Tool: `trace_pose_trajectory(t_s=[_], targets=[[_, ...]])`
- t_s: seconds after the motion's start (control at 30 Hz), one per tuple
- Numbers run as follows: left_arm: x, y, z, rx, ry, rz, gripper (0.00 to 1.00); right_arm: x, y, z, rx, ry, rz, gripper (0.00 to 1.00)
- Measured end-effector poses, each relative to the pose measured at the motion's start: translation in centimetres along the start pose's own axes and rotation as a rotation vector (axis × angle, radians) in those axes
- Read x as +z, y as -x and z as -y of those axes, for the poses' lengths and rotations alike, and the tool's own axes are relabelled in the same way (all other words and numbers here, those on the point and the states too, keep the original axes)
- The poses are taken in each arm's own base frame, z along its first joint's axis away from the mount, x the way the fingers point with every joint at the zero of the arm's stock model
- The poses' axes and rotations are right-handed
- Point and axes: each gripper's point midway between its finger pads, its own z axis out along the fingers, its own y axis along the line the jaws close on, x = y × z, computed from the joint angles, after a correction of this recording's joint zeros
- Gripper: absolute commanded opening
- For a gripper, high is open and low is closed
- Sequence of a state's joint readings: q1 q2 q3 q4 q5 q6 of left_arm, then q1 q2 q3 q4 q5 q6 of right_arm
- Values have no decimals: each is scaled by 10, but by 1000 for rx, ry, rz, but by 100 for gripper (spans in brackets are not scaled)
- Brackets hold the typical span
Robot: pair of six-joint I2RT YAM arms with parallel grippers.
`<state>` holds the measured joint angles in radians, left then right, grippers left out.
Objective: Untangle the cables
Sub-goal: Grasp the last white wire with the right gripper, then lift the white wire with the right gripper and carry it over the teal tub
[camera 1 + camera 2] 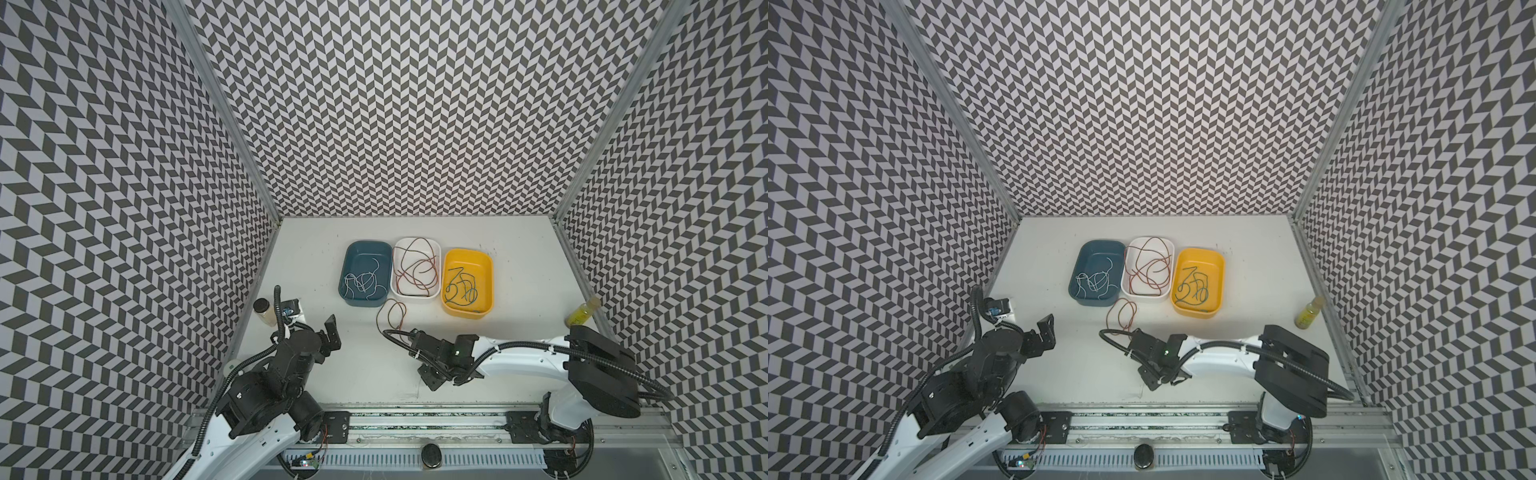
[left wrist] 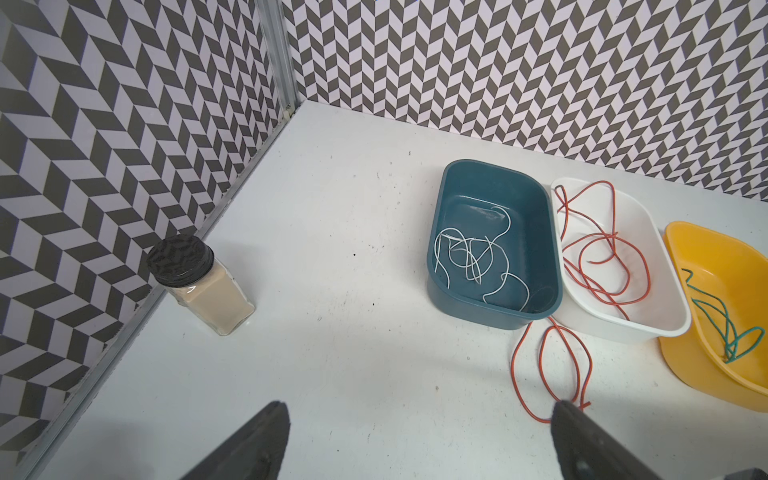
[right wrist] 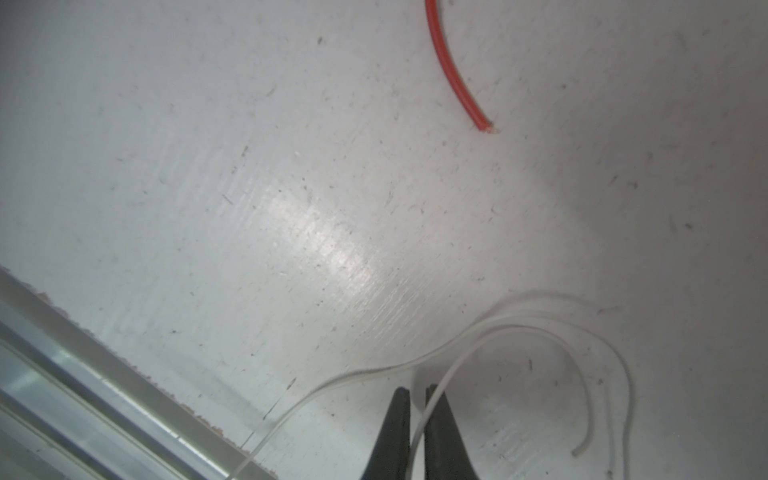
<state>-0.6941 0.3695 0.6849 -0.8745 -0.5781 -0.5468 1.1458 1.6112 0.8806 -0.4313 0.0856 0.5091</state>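
Observation:
In the right wrist view my right gripper (image 3: 417, 390) is shut on a thin white cable (image 3: 457, 357) that curls over the table near the front rail. A red-brown cable end (image 3: 453, 79) lies apart from it. In both top views that gripper (image 1: 431, 377) is low near the front middle. A red-brown loop (image 1: 392, 316) lies on the table before the tubs. More white cables (image 1: 363, 282) lie in the blue tub (image 1: 348, 266). Red-brown ones (image 1: 415, 266) fill the white tub (image 1: 415, 296). Dark green ones (image 1: 461, 286) lie in the yellow tub (image 1: 486, 266). My left gripper (image 2: 417, 411) is open and empty, at the left (image 1: 331, 334).
A jar (image 2: 199, 282) with a black lid and pale powder stands by the left wall. A yellow bottle (image 1: 582, 316) leans at the right wall. A metal rail (image 1: 415, 419) runs along the table's front edge. Patterned walls close in three sides.

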Motion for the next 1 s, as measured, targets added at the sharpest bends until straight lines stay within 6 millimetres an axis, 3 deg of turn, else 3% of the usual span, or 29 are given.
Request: trace_pose_trajectory(t_s=[0.1, 0.27, 0.67, 0.83, 1.0], targets=[[0, 0, 0, 0, 0, 0, 100, -6, 3, 0, 0, 4, 16, 5], [0, 0, 0, 0, 0, 0, 100, -32, 18, -2, -2, 20, 89, 2], [0, 0, 0, 0, 0, 0, 100, -115, 86, -22, -42, 59, 306, 0], [0, 0, 0, 0, 0, 0, 100, -164, 128, -38, -81, 83, 430, 0], [0, 0, 0, 0, 0, 0, 100, -236, 182, -57, -108, 133, 594, 0]])
